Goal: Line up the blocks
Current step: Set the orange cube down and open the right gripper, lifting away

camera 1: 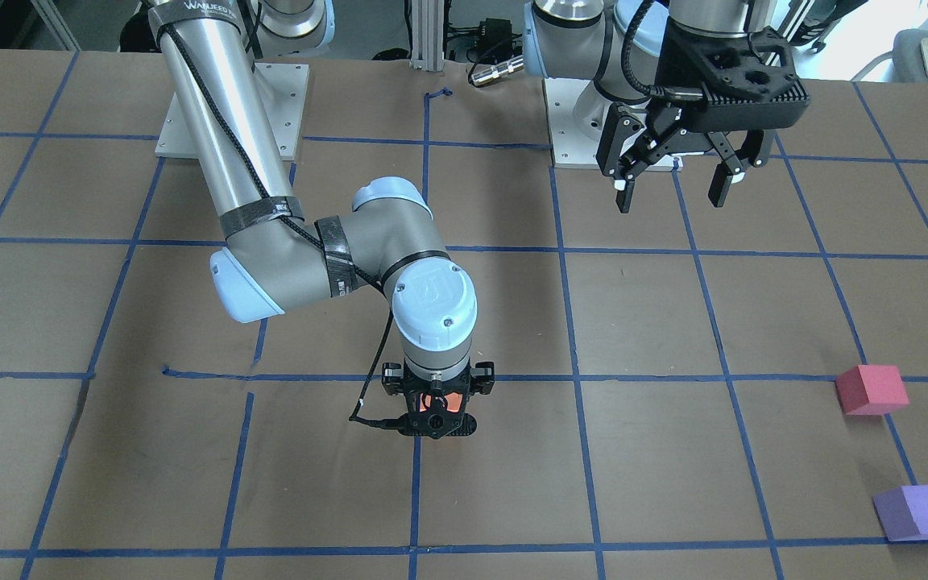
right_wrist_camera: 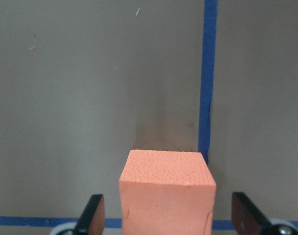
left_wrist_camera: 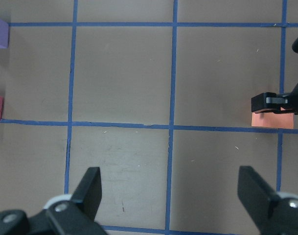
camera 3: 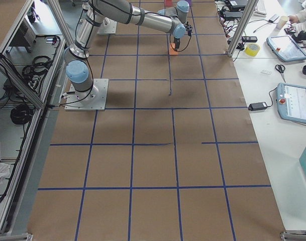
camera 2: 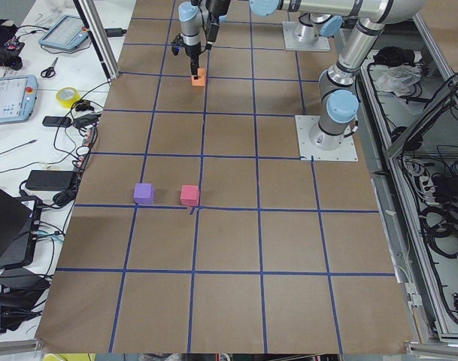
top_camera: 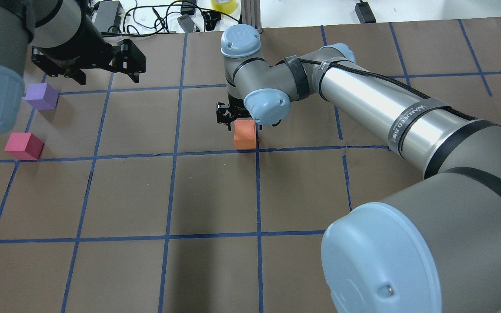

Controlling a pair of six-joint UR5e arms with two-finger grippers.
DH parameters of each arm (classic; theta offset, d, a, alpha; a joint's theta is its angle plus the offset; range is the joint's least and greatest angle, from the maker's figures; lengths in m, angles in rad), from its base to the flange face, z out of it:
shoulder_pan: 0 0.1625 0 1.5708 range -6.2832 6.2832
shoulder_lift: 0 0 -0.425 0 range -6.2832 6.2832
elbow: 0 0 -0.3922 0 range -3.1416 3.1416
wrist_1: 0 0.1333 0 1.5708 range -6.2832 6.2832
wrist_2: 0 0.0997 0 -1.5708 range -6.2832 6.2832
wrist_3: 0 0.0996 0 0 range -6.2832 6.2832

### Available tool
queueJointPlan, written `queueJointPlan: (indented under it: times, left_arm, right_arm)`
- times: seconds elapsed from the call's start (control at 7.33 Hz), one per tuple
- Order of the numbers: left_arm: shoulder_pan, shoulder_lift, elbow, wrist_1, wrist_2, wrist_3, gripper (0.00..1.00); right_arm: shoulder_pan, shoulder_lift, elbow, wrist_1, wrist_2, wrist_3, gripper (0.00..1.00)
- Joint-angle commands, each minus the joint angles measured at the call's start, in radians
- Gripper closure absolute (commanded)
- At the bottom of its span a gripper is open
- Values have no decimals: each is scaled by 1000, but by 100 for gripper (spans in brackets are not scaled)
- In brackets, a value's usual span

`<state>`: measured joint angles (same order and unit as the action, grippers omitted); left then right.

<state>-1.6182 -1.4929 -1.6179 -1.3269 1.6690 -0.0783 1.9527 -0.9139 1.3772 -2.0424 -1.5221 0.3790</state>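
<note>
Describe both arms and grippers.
The right arm is a silver tube with grey joints and pale-blue caps, a black cable taped along it and a black band with white lettering. The left arm has the same colours. The right gripper and left gripper are black; the left's tips are black too.

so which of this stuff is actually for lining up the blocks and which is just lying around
For the job:
small orange foam cube, between the open fingers of the right gripper
small crimson red foam cube
small purple foam cube

Just lying about:
yellow roll of tape
dark-handled scissors
grey touchscreen pendant
</note>
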Motion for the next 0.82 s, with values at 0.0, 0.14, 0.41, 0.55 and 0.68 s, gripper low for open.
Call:
queueJointPlan:
  times: [0.0, 0.14, 0.41, 0.55, 0.68]
  left_arm:
    - [0, -3, 3, -2, 0, 0, 0]
    - [-2, -10, 6, -5, 0, 0, 0]
    - [-46, -15, -3, -6, 9, -14, 0]
    - [-64, -18, -8, 1, 8, -14, 0]
    - [-66, -39, -10, 5, 0, -27, 0]
  right_arm:
    - [-49, -83, -6, 14, 0, -35, 0]
    - [-116, -149, -6, 150, -1, -107, 0]
    - [-283, -320, 14, 400, -3, -285, 0]
    - [-322, -406, 20, 515, -6, -372, 0]
    - [-327, -518, 34, 632, -19, -421, 0]
